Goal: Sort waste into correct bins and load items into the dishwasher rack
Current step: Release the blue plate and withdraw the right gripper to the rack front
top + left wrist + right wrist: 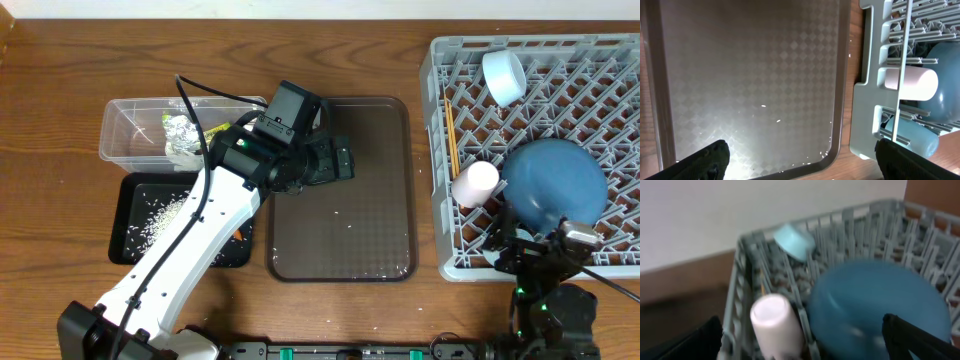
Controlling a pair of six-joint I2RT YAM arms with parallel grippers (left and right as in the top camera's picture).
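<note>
My left gripper [338,160] [802,161] hangs open over the brown tray [340,240] [755,75] with nothing between its fingers. The clear bin [130,125] holds the crumpled foil wrapper [182,133]. In the black bin [135,250] lie rice grains [155,215] and a bit of orange carrot [238,235]. The grey dishwasher rack [600,60] [865,105] [742,275] carries the blue plate [555,180] [875,310], the pink cup [475,183] [912,82] [775,325], the light blue cup [505,75] [795,240] and the chopsticks [450,135] [902,60]. My right gripper [545,250] [802,340] stands open at the rack's front edge, short of the cup and plate.
A few stray rice grains [771,113] lie on the tray, more near its front right corner. A pale blue piece of crockery [915,142] sits in the rack beside the pink cup. A strip of bare wood [425,200] separates tray and rack.
</note>
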